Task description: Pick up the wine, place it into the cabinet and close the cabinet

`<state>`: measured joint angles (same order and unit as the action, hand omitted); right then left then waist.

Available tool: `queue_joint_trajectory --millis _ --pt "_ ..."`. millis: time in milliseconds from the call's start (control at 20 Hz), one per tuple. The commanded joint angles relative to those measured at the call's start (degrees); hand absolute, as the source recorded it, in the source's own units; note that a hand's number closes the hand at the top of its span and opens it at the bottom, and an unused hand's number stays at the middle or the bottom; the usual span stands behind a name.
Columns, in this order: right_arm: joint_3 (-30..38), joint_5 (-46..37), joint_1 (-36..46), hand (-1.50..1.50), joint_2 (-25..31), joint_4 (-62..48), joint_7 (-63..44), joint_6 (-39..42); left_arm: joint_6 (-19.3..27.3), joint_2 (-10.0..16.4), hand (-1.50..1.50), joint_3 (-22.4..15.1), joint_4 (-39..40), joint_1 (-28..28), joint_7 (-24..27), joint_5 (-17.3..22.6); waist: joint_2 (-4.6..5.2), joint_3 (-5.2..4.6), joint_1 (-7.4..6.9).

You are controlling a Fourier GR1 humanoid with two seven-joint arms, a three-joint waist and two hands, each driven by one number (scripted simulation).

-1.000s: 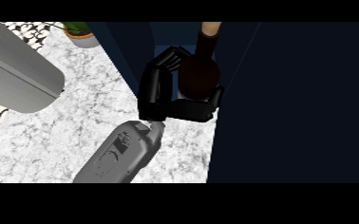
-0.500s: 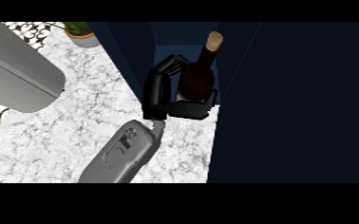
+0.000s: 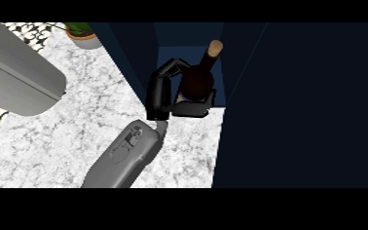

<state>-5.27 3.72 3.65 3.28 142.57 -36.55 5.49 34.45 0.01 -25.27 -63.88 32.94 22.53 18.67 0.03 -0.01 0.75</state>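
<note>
Head view: the robot's left hand [image 3: 164,95], fingers and thumb curled round the lower body of the wine [image 3: 200,75], holds the corked bottle inside the opening of the dark blue cabinet [image 3: 140,48]. The step looks like the set-down. It is best lowered upright, well back from the threshold so the door can swing past, with the fingers released only once the base rests; whether it touches the shelf cannot be told. Left to right: a large grey rounded form [image 3: 25,78], a potted plant [image 3: 82,33], the white marbled counter [image 3: 86,122] and what appears to be the cabinet's door [image 3: 302,102], standing open.
</note>
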Motion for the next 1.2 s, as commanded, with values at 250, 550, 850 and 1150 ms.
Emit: queue_joint_trajectory --millis 250,550,850,1150 --pt "3.3 6.6 -0.4 -1.5 1.4 10.6 -7.6 -0.6 -5.2 0.0 1.5 8.3 8.1 3.9 4.4 2.9 0.01 -0.01 0.45" --pt "-0.6 2.5 -1.7 -1.5 -1.1 4.4 -0.9 0.3 -7.8 1.3 1.5 10.5 11.8 8.7 0.4 2.3 0.01 0.01 -0.09" --pt "1.3 5.1 -2.1 -1.5 -0.2 4.1 0.3 1.8 -9.1 0.0 1.5 12.2 22.7 15.7 2.9 6.8 0.24 0.02 0.93" --pt "-0.7 3.4 -2.1 -1.5 -0.7 6.7 -3.5 0.2 -9.5 0.0 1.5 13.6 27.7 17.4 3.8 6.1 0.13 -0.01 0.53"
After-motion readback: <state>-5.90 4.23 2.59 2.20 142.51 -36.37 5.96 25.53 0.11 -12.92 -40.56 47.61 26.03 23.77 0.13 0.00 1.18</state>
